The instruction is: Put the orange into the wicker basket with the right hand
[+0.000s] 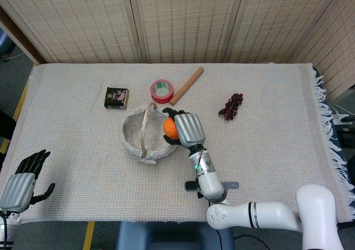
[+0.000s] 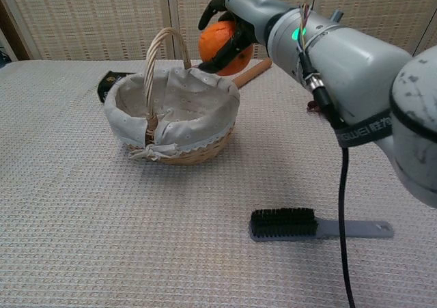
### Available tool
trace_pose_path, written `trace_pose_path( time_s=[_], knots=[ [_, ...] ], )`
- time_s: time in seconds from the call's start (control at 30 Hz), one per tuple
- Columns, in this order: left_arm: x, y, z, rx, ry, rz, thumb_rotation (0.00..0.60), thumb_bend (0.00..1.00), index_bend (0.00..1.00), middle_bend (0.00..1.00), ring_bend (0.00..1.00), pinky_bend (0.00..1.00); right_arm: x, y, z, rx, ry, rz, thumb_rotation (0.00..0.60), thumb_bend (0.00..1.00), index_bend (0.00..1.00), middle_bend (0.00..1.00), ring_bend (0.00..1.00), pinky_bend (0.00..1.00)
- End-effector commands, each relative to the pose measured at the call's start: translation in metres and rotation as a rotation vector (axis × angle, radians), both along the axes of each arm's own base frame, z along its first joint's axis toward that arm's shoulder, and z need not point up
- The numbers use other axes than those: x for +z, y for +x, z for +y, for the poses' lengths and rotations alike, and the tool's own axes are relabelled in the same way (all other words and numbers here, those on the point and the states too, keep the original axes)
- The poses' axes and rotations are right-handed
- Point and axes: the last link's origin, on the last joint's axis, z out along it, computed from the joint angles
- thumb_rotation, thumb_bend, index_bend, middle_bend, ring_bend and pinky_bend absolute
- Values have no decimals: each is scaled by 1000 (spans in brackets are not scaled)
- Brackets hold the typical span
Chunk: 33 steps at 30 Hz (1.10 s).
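My right hand grips the orange in the air, above the right rim of the wicker basket. The basket has a white cloth lining and an upright handle, and nothing shows inside it. My left hand hangs off the table's front left corner with its fingers apart, holding nothing; the chest view does not show it.
A black brush lies on the cloth in front of my right arm. Behind the basket are a red tape roll, a wooden rolling pin and a small dark box. Dark grapes lie to the right.
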Motion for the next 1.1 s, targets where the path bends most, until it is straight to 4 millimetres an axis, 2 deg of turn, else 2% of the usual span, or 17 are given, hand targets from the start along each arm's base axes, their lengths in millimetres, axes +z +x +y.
trace_pose_path(
  time_s=[0.03, 0.3, 0.4, 0.6, 0.7, 0.73, 0.8, 0.87, 0.93, 1.0, 1.1],
  knots=[
    [0, -1, 0, 1, 0, -1, 600, 347, 0, 0, 0, 79, -16, 5, 1, 3, 8, 25, 600, 307, 293, 623, 639, 751],
    [-1, 0, -1, -5, -14, -8, 600, 346, 0, 0, 0, 79, -44, 0, 1, 38, -29, 86, 600, 307, 326, 623, 595, 705],
    [-1, 0, -2, -4, -15, -9, 600, 346, 0, 0, 0, 79, -46, 0, 1, 43, -33, 86, 600, 307, 334, 623, 576, 689],
    [0, 0, -2, -3, -16, -14, 600, 348, 0, 0, 0, 79, -61, -1, -2, 59, -70, 93, 600, 301, 361, 587, 504, 604],
    [0, 0, -2, -2, -17, -15, 600, 348, 0, 0, 0, 79, -65, -2, -4, 66, -89, 101, 600, 266, 374, 553, 460, 562],
    [0, 0, -2, -2, -17, -15, 600, 348, 0, 0, 0, 79, -66, -3, -5, 65, -89, 104, 600, 241, 394, 510, 409, 521],
    [0, 0, -2, -2, -19, -16, 600, 348, 0, 0, 0, 79, -69, -4, -5, 57, -77, 104, 600, 194, 342, 373, 256, 395],
    [0, 0, -2, -2, -20, -13, 600, 347, 0, 0, 0, 79, -69, -3, -5, 49, -66, 97, 600, 153, 114, 182, 76, 234],
    [-1, 0, -2, -1, -23, -11, 600, 347, 0, 0, 0, 79, -68, -2, -6, 50, -69, 95, 600, 131, 12, 77, 11, 143],
    [0, 0, -2, -2, -21, -11, 600, 347, 0, 0, 0, 79, -67, -2, -7, 57, -85, 96, 600, 116, 0, 22, 0, 88],
    [-1, 0, -2, -1, -22, -10, 600, 346, 0, 0, 0, 79, -64, -1, -8, 60, -96, 88, 600, 106, 0, 1, 0, 68]
  ],
)
